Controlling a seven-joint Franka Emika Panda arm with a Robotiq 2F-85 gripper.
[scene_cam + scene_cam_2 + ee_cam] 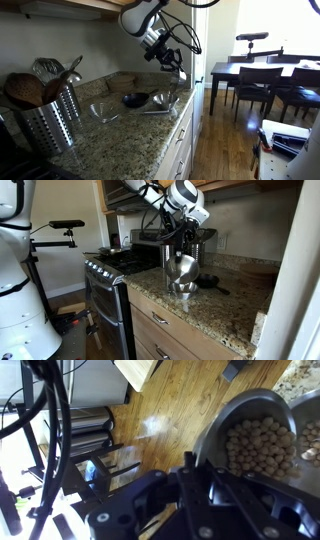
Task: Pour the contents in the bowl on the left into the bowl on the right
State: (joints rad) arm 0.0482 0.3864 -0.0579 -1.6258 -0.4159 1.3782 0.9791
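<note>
In an exterior view, the gripper [171, 68] was seen above the granite counter [120, 135], over a lower bowl [165, 100]; a utensil holder [50, 120] was stood at the near end. In an exterior view, a metal bowl [182, 268] was held tilted just above the lower bowl. In the wrist view, the jaws were pressed together on the metal bowl's rim. The tan bits [255, 445] were heaped inside it, and wooden floor [160, 410] was seen beyond.
</note>
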